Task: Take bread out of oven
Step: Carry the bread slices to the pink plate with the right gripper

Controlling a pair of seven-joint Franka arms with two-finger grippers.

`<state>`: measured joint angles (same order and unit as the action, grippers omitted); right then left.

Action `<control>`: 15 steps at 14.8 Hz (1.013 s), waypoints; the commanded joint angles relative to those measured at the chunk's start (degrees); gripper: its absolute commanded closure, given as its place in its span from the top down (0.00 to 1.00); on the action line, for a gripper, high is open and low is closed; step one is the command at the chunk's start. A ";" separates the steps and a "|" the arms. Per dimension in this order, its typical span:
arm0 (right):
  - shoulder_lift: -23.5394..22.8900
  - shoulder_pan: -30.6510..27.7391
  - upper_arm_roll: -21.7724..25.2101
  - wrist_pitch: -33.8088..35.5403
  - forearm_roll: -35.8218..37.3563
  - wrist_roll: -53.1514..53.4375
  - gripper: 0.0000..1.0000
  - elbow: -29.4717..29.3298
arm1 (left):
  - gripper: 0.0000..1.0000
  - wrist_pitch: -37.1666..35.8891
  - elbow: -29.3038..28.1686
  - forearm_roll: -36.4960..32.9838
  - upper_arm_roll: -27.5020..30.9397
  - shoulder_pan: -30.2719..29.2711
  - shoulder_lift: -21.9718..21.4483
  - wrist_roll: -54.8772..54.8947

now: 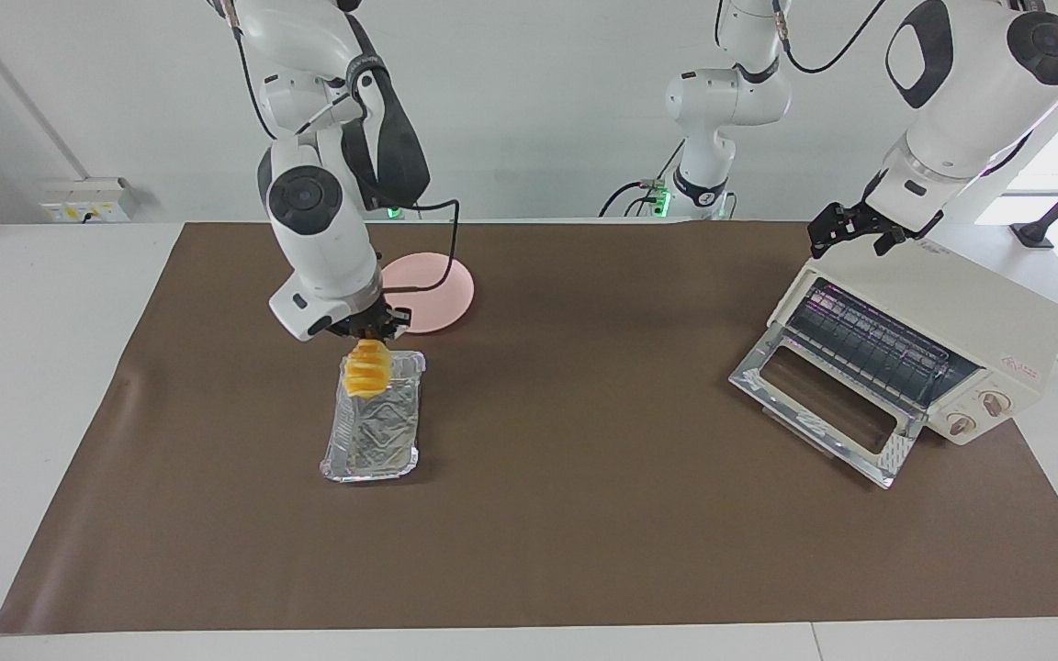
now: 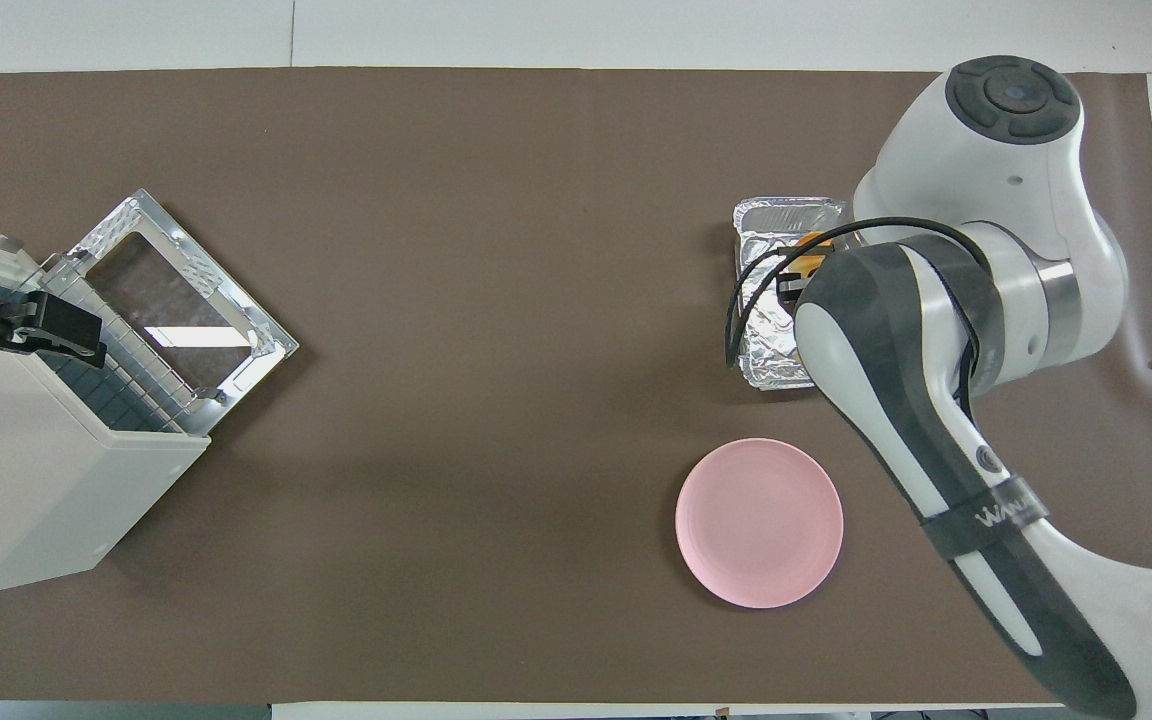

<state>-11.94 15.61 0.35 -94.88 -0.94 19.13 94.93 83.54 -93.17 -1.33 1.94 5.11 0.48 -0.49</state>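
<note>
Two arms work at the counter, which is covered by a brown mat. The right fingers are clamped on the upper end of the bread, which hangs clear below them, in the air over the end of the foil tray nearer the robots. The tray sits on the mat directly beneath those fingers, its crinkled floor bare; in the overhead view the right arm covers part of the tray, and only a sliver of the bread shows past the wrist. The pink plate lies on the mat close by the right fingers, nearer the robots than the tray and apart from it; from above the plate shows in full with nothing on it. The left fingers stand spread apart and grip nothing, hovering over the top edge of the oven, just above its front opening; whether they touch the casing cannot be told. In the overhead view the same fingers sit over the oven at the line where its roof meets the opening. The oven stands at the left arm's end of the counter, well apart from the right fingers, with its glass door dropped open onto the mat and its wire rack showing inside, with no bread on it. Two round knobs sit on the oven's front beside the door.
</note>
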 commanded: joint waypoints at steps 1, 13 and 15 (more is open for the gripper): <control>9.09 4.06 -0.44 0.76 -0.46 6.77 0.20 8.83 | 1.00 0.84 -1.40 0.27 -0.36 -0.54 -1.44 0.14; 29.70 8.82 -0.35 -24.44 -0.55 8.82 0.20 45.32 | 1.00 0.84 -1.40 0.27 -0.36 -0.54 -1.44 0.14; 29.00 8.82 -0.35 -29.11 -0.55 7.69 0.20 48.14 | 1.00 0.84 -1.40 0.27 -0.36 -0.54 -1.53 0.14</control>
<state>16.73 25.10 0.12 -119.54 -1.07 29.32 139.61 83.54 -93.17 -1.33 1.94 5.11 0.47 -0.49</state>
